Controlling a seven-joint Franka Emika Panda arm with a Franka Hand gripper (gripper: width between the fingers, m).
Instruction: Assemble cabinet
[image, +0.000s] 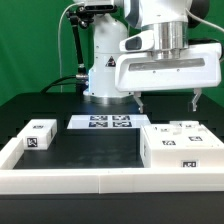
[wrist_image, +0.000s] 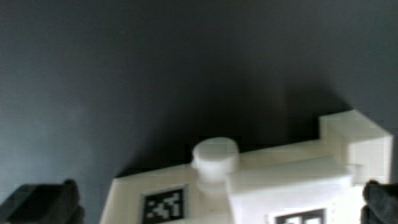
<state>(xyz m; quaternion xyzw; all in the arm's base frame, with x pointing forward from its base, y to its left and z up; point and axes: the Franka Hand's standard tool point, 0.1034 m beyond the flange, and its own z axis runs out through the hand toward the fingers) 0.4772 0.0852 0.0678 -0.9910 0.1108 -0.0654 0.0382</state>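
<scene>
Cabinet (image: 185, 150) smooth plastic; table (image: 90, 152) matt.

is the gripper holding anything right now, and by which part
Nothing is held: the gripper hangs open above the cabinet, its fingers spread wide and clear of it.

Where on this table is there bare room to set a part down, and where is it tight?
The widest bare patch of table lies between the small cube and the cabinet, in front of the marker board, behind the white front rail. The exterior view's right is crowded: the cabinet fills it, the open gripper hanging above.
</scene>
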